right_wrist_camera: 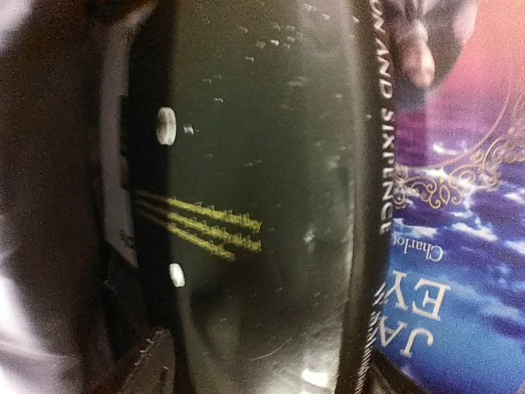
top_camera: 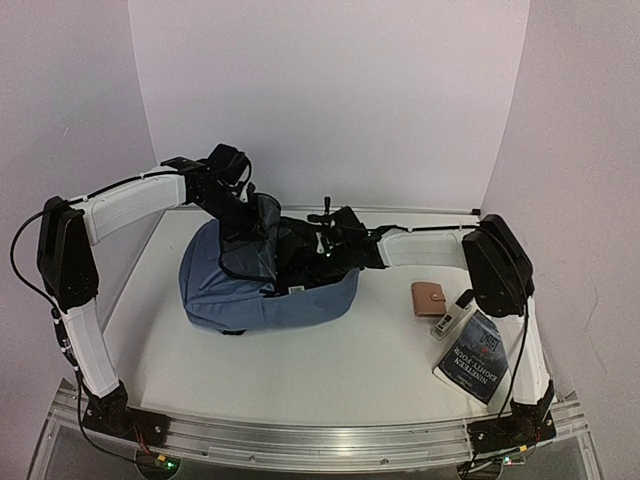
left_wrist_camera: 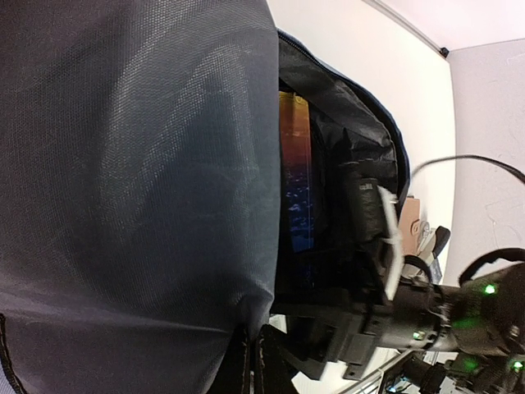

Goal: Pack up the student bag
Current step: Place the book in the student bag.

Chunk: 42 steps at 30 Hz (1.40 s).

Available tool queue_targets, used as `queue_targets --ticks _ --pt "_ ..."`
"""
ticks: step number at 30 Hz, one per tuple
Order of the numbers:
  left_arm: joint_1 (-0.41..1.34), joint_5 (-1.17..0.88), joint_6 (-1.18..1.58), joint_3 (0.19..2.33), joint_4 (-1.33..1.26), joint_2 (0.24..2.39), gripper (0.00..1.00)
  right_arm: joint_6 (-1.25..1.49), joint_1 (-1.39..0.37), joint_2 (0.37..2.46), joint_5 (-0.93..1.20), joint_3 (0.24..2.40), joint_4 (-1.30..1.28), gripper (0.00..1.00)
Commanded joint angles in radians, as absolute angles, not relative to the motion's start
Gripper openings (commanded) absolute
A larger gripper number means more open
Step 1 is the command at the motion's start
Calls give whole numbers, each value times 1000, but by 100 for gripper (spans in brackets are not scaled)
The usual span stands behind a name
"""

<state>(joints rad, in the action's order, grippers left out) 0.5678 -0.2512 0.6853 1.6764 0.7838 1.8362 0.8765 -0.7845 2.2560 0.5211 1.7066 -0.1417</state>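
Observation:
The slate-blue student bag point(top_camera: 262, 290) lies in the middle of the table with its opening facing right. My left gripper point(top_camera: 243, 222) is shut on the bag's upper flap point(left_wrist_camera: 139, 205) and holds it up; the jaws pinch the fabric edge at the bottom of the left wrist view point(left_wrist_camera: 250, 361). My right gripper point(top_camera: 328, 245) is inside the opening, seen in the left wrist view point(left_wrist_camera: 369, 222). It is open, with a glossy black case with yellow lines point(right_wrist_camera: 262, 205) in front of it. Books with blue covers point(right_wrist_camera: 459, 271) stand inside the bag point(left_wrist_camera: 295, 172).
A tan wallet point(top_camera: 432, 298), a small white item point(top_camera: 452, 318) and a dark paperback point(top_camera: 478, 355) lie on the table at the right, beside the right arm's base. White walls enclose the table on three sides.

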Motion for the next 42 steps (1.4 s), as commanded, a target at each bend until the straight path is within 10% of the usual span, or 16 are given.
queue_targets --ticks 1,12,24,36,42 --pt "572 -292 690 1679 675 1801 0 922 -808 2330 602 1795 -4 65" --pt "572 -277 688 1686 686 1802 0 685 -747 2144 364 1698 -246 98" --pt "572 -280 700 1677 667 1811 0 862 -783 2344 618 1867 -72 51" --pt "572 -289 716 1657 650 1803 0 1035 -793 2363 763 1839 378 48" --pt "567 -241 733 1611 665 1769 0 939 -718 2241 773 1713 326 67"
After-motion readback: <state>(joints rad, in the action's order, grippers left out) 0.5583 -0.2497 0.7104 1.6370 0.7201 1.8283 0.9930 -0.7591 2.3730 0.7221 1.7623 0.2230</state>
